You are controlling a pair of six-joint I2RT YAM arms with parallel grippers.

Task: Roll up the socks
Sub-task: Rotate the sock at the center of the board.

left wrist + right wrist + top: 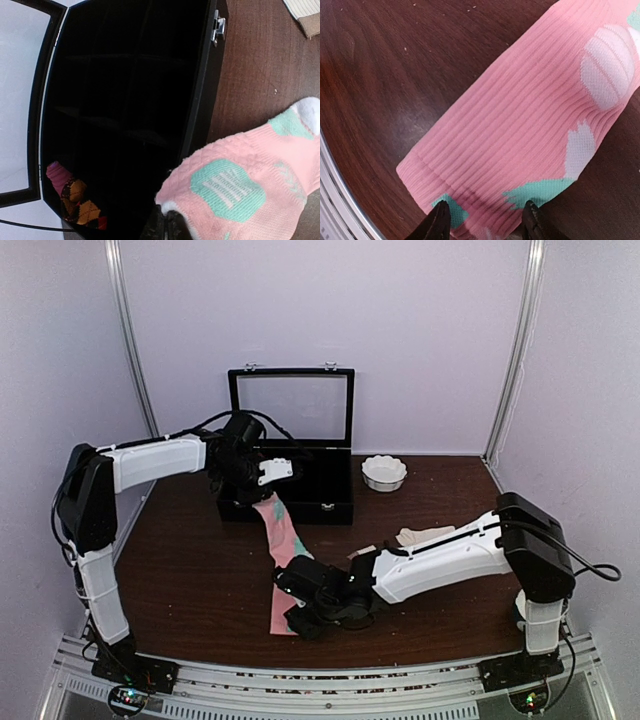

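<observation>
**Right gripper at the near end of a pink sock, left gripper pinching the far end**

Right gripper [486,221], low in the centre of the overhead view, has its two dark fingers spread apart, one on either side of the ribbed edge of the pink sock [530,125]. It has not clenched on the fabric. This looks like the starting spot for a roll.

The pink sock [283,540] lies stretched in a line up the middle of the table [190,570]. Its upper end is lifted against the front of the open black box [310,490]. There the left gripper [164,226] is clamped on a corner of it (probably to keep it taut and flat).

The cream sock [425,535] lies apart at centre right, partly behind the right arm and untouched. A red and orange bundle [75,200] sits inside the box. A white bowl [384,472] stands to the right of the box.
</observation>
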